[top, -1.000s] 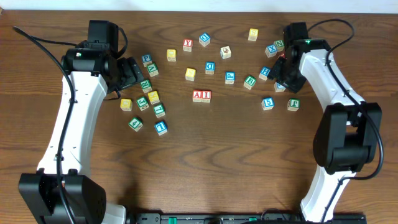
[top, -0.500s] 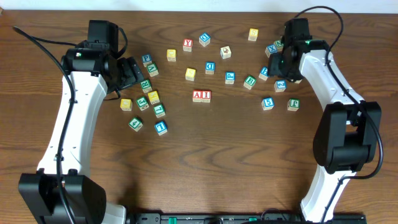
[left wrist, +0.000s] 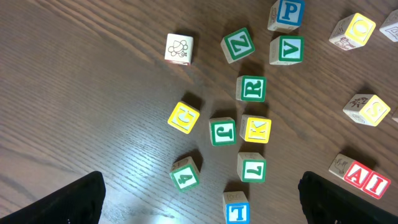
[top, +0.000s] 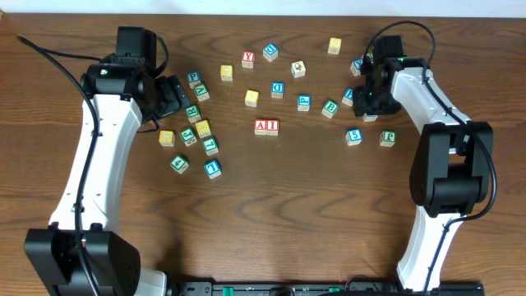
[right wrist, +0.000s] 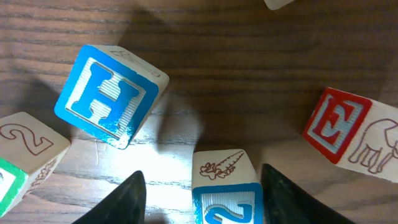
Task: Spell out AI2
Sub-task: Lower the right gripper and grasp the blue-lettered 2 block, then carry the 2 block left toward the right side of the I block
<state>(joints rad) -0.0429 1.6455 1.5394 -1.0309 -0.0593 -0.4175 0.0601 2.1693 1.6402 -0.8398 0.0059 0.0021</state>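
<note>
Looking down the right gripper (right wrist: 202,186) camera first: the blue 2 block (right wrist: 225,202) sits on the table (right wrist: 249,56) right between the fingers (right wrist: 127,202), number face up. The jaws are about half spread around it. One finger looks like it's right up against the block and the other has a clear gap, so it's not squeezed. Just past it there's a blue H block (right wrist: 109,93) turned at an angle, and a red E block (right wrist: 339,124) off to the other side. Neither touches the 2.

The left gripper (left wrist: 205,202) is spread wide and holding nothing, hanging over a bunch of green and yellow blocks (left wrist: 252,127). Further out in that view the red A block (left wrist: 359,176) and the red I block (left wrist: 378,185) sit side by side, touching. From overhead, those two are in the middle of the table, well apart from the 2, which is over on the right, mostly hidden under the right gripper. Toward the back there's a red Y block (top: 247,59).
</note>
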